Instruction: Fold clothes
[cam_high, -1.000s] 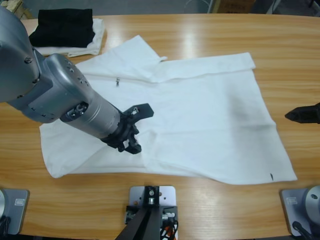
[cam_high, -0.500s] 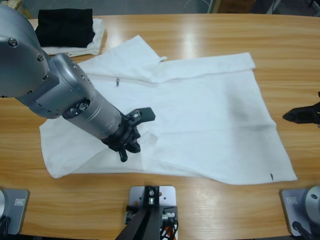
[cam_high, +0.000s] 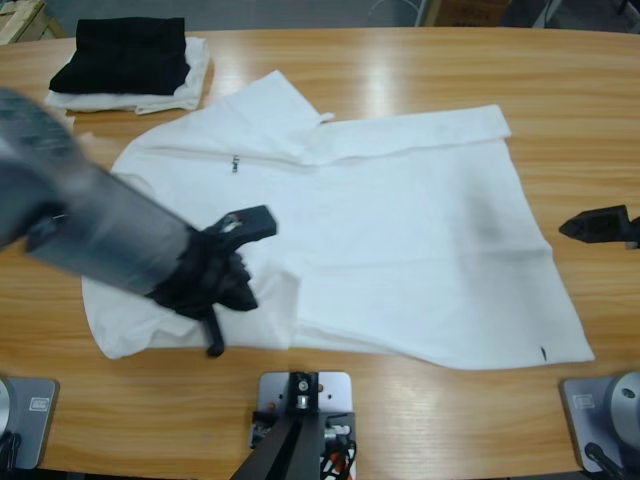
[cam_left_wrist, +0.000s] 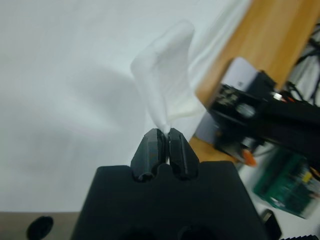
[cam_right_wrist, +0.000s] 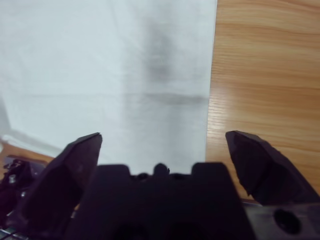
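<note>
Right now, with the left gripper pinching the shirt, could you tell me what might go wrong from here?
The left gripper holds only a thin peak of the white T-shirt, so the cloth may slip out mid-fold. The right gripper is open beside the shirt's edge, pinning nothing, so the whole shirt may drag. It might then slide toward the near edge of the table.

Left arm reaching in low with its fingers pinched together; right arm at the far edge with its fingers spread.

The silver-grey left arm (cam_high: 90, 240) slants in from the left edge of the high view, its black two-fingered left gripper (cam_left_wrist: 163, 139) closed tight on a raised fold of the white cotton T-shirt (cam_left_wrist: 165, 85). The black right gripper (cam_right_wrist: 162, 150) hangs with both fingers wide apart, only its tip showing at the right edge from above.
</note>
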